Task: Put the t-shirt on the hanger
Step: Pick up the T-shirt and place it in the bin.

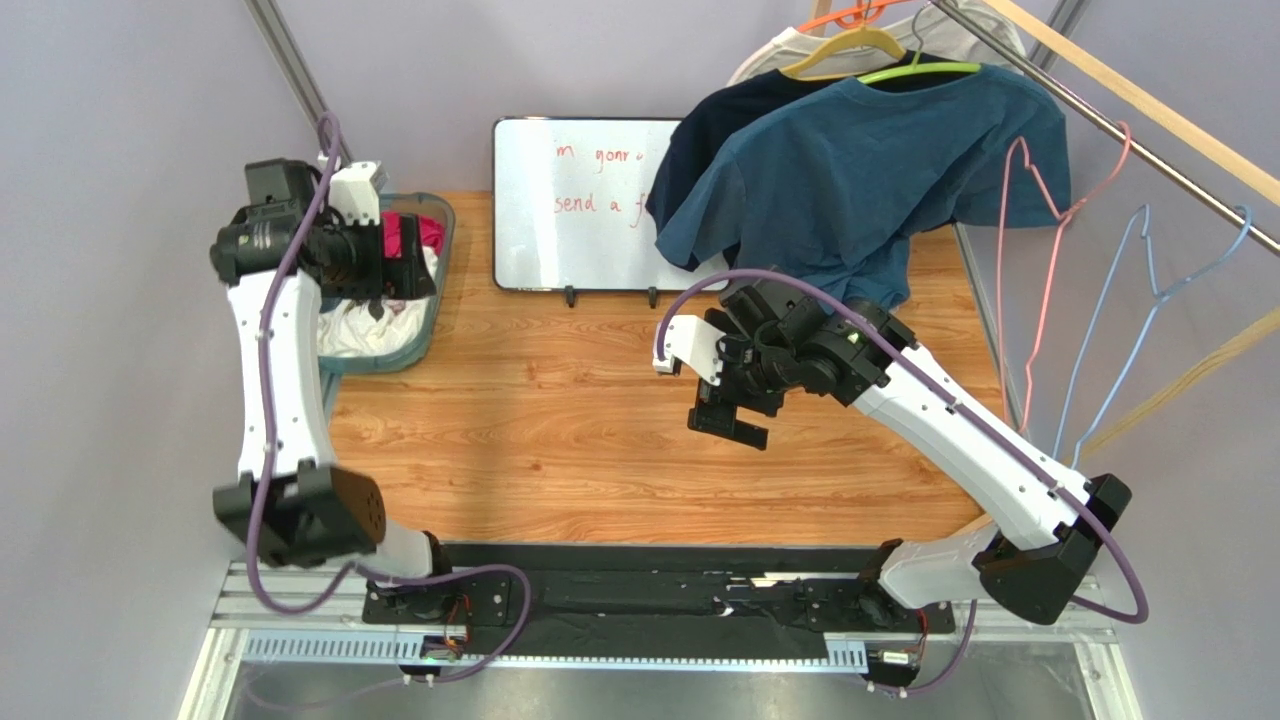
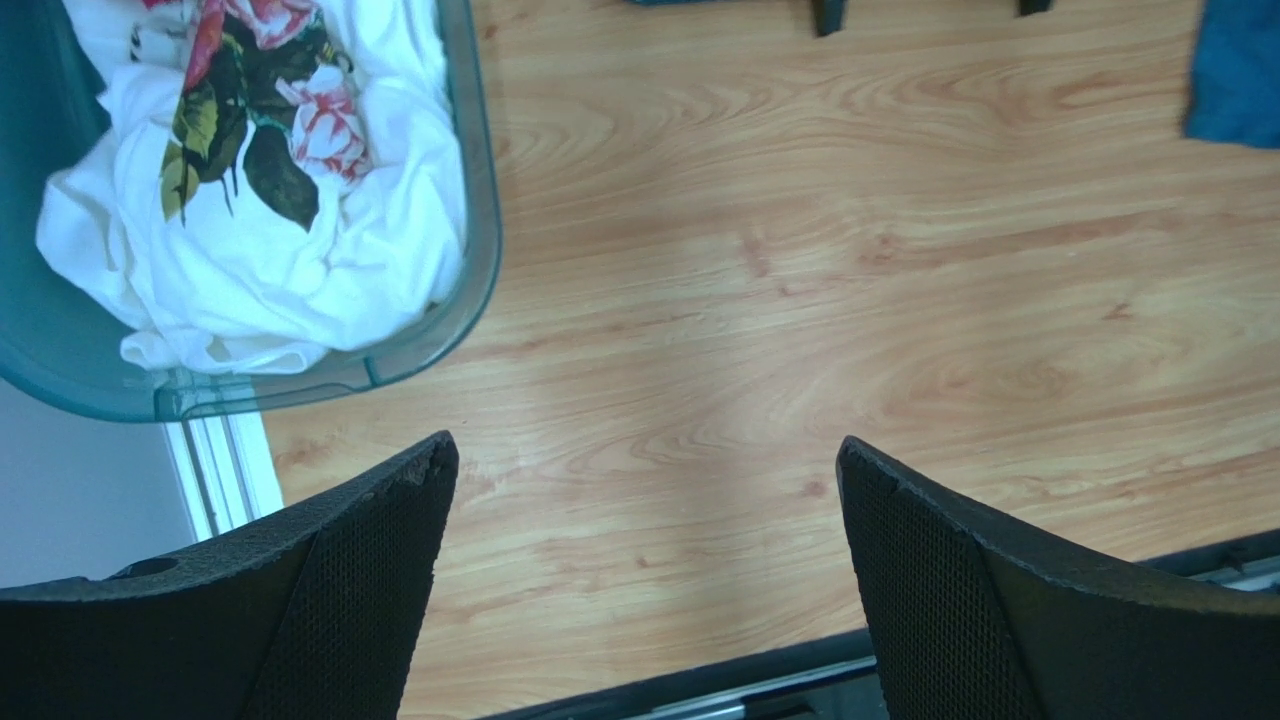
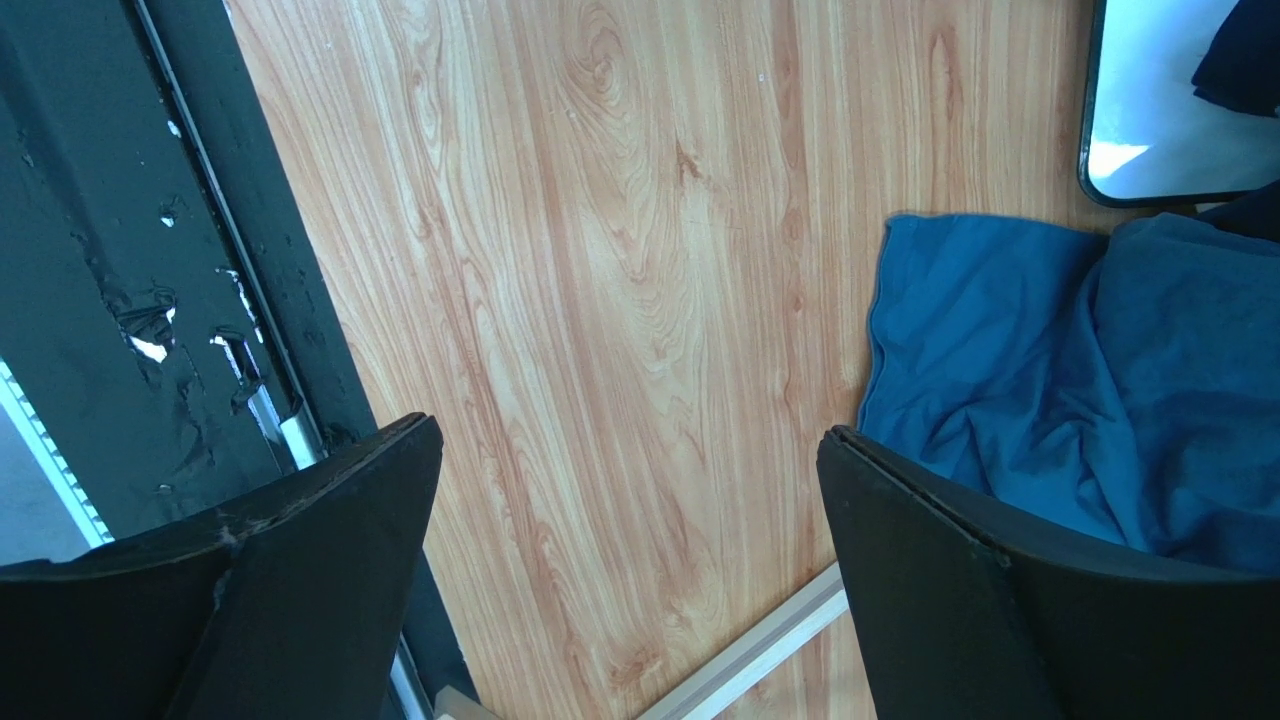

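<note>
The pink wire hanger [image 1: 1001, 255] hangs from the rail at the right edge of the table, bare. White cloth [image 1: 358, 324] lies crumpled in the teal basket [image 1: 394, 357] at the far left. In the left wrist view the white cloth [image 2: 301, 240] shows a rose print; no dark script print shows, so I cannot tell the t-shirt apart. My left gripper [image 1: 409, 258] [image 2: 646, 465] is open and empty, high beside the basket. My right gripper [image 1: 732, 417] [image 3: 631, 450] is open and empty above the table's middle.
A teal-blue t-shirt [image 1: 872, 165] [image 3: 1052, 375] hangs on a lime-green hanger [image 1: 917, 69] and drapes onto the far table. A whiteboard [image 1: 586, 203] stands behind. A light blue hanger hangs right of the pink one. A wooden rail [image 1: 1142, 105] runs at the top right.
</note>
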You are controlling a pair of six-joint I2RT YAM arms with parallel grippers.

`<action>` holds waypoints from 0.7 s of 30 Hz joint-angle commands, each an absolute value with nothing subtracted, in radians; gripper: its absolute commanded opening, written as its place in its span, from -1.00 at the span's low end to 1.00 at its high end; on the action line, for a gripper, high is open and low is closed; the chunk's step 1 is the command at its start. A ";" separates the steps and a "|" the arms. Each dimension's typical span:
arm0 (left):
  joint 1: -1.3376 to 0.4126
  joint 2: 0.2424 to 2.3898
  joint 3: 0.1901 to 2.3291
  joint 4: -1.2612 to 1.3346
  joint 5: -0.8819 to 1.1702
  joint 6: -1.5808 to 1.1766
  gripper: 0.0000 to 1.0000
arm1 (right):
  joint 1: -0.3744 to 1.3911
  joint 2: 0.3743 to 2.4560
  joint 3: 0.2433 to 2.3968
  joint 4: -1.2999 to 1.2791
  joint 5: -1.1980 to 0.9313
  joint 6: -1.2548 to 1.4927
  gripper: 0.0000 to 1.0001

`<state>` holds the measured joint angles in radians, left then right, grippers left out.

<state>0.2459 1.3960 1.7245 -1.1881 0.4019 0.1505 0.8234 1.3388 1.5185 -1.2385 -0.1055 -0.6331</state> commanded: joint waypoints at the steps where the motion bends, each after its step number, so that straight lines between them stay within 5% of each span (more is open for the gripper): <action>1: 0.265 1.566 1.792 -1.178 0.312 0.187 0.99 | 0.824 1.295 1.517 -1.249 -0.112 -0.640 1.00; 19: 0.357 2.120 1.864 -0.956 0.041 0.293 0.83 | 0.821 1.281 1.476 -1.273 -0.097 -0.644 1.00; 21: 0.359 2.155 1.870 -0.937 0.035 0.308 0.55 | 0.819 1.284 1.477 -1.272 -0.092 -0.644 1.00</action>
<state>0.3614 2.1151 1.8458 -0.9955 0.0711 0.2501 0.8234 1.2819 1.4513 -1.2797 -0.1047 -0.6411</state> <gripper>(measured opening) 0.900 0.999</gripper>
